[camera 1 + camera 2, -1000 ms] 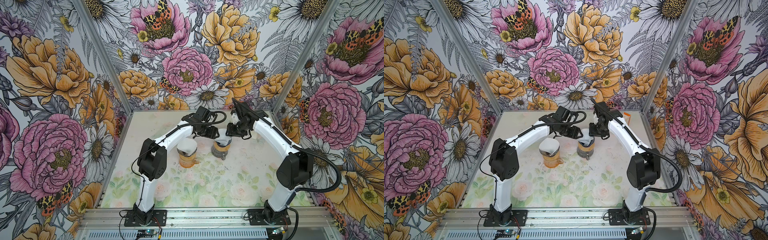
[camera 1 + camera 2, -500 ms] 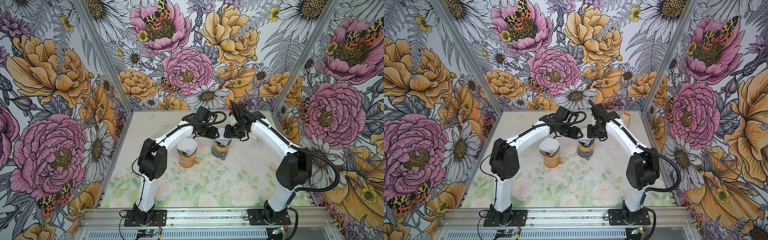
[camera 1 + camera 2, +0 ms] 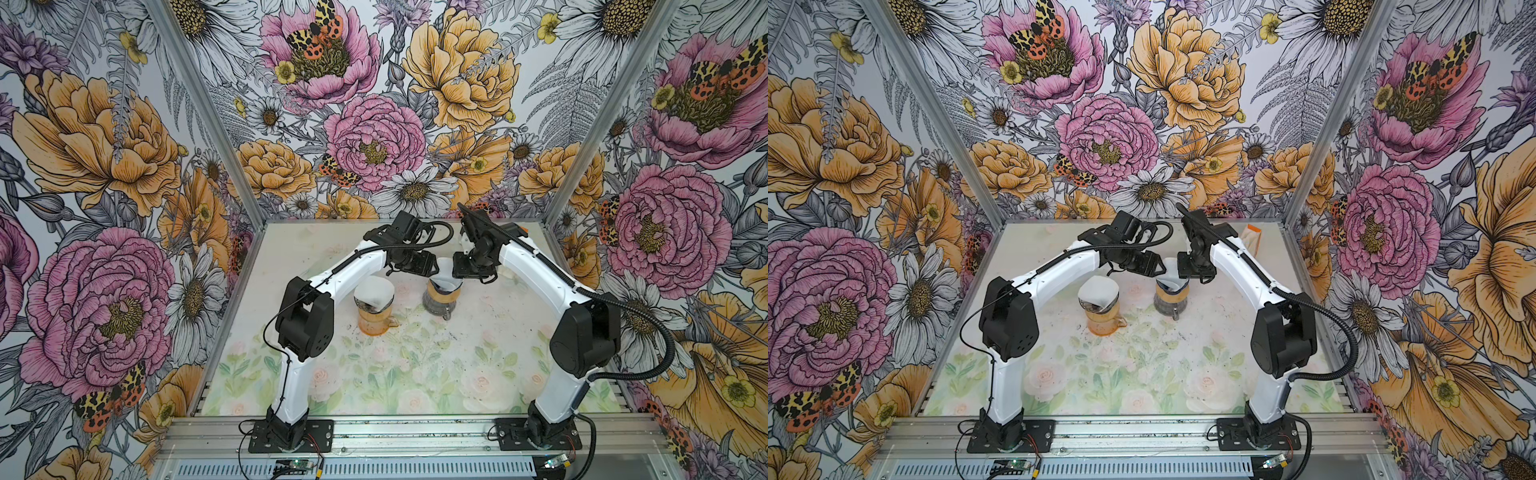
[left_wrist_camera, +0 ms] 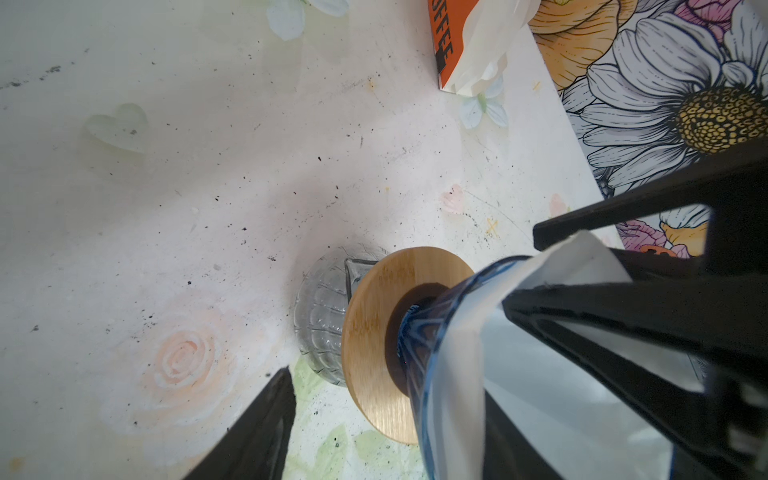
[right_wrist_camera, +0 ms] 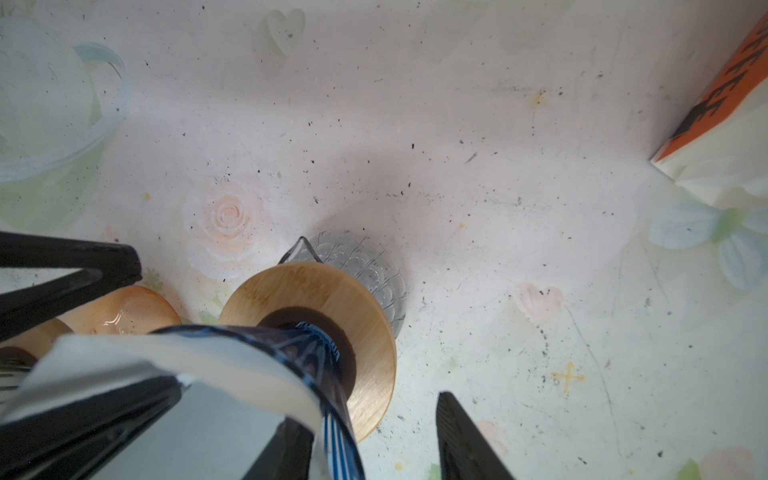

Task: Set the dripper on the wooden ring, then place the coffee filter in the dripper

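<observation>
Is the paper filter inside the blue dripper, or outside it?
Inside. The white paper filter lines the blue glass dripper, its edge above the rim. How fully seated: cannot tell.

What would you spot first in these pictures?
The giant painted flowers all around. Then, in the middle, the left tool and right tool meet at a blue dripper with a white filter in it. Beside it stands an orange jug topped with another filter.

Tally: two grippers, left gripper (image 3: 436, 272), right gripper (image 3: 458, 274). Two carafes: clear carafe (image 3: 436, 307) under both, orange carafe (image 3: 374, 322) beside left gripper. Two filters (image 3: 373, 291) (image 3: 445, 266), one atop each. One orange packet (image 3: 1252, 241).
</observation>
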### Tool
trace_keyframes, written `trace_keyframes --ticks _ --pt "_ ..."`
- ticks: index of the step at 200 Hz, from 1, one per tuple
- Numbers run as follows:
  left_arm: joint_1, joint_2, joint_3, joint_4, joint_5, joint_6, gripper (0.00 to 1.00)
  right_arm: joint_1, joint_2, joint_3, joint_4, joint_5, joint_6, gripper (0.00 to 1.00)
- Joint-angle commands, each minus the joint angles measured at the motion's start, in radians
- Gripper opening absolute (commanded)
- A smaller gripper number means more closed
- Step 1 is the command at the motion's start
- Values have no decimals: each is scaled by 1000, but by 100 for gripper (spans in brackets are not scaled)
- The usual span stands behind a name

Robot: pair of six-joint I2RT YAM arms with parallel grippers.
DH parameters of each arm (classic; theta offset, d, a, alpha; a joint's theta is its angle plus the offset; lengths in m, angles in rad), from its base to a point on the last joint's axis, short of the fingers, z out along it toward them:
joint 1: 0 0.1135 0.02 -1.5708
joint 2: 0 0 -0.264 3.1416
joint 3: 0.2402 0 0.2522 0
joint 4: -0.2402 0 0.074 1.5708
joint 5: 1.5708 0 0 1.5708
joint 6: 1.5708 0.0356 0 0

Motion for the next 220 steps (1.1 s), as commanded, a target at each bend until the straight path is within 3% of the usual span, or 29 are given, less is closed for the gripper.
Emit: trace_keyframes --ticks 1,220 --pt "-6 18 26 -9 -20 16 62 4 1 3 -4 28 -8 49" --pt "-8 35 35 -35 -18 23 61 6 47 -14 11 7 -8 49"
